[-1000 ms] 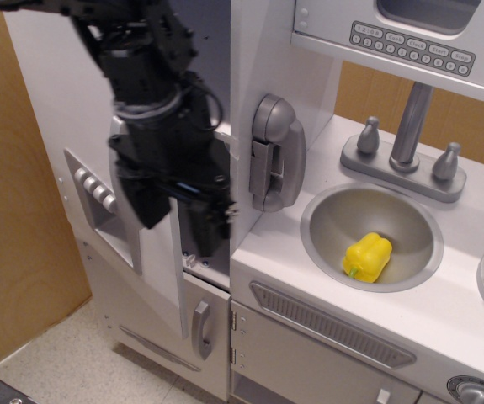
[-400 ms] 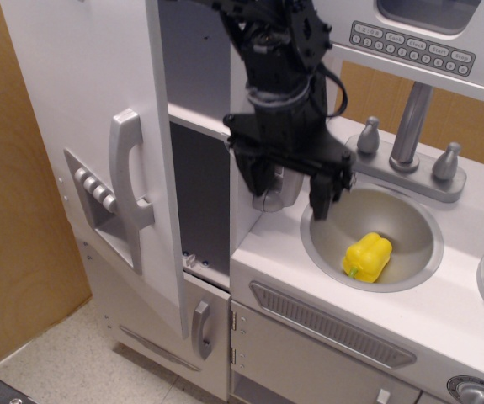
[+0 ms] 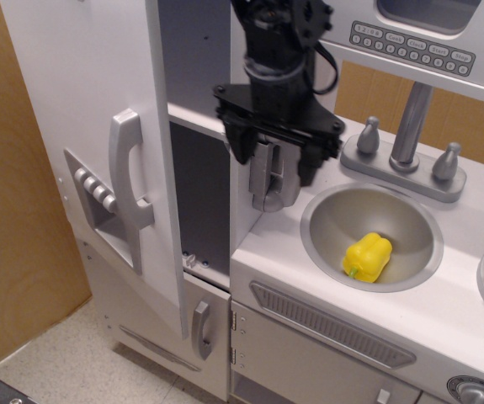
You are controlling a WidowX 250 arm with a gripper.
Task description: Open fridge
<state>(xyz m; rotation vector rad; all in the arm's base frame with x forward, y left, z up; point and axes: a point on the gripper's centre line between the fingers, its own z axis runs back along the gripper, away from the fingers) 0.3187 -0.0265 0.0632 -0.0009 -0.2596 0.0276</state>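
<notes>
One glance tells us the fridge (image 3: 98, 126) at our left stands only partly open, so with our gripper (image 3: 277, 164) spread and empty above the bench, more than retreat seems needed.

One fridge (image 3: 90, 101) with one large door, swung open, bearing one curved silver handle (image 3: 128, 168) and one dispenser panel with four buttons (image 3: 94, 192). One smaller lower door (image 3: 204, 324) with a short handle. One sink (image 3: 343, 220) holding one yellow pepper (image 3: 368, 257). One faucet (image 3: 410, 126) flanked by two knobs. One toy phone (image 3: 268, 177). One black gripper (image 3: 275, 160).
</notes>
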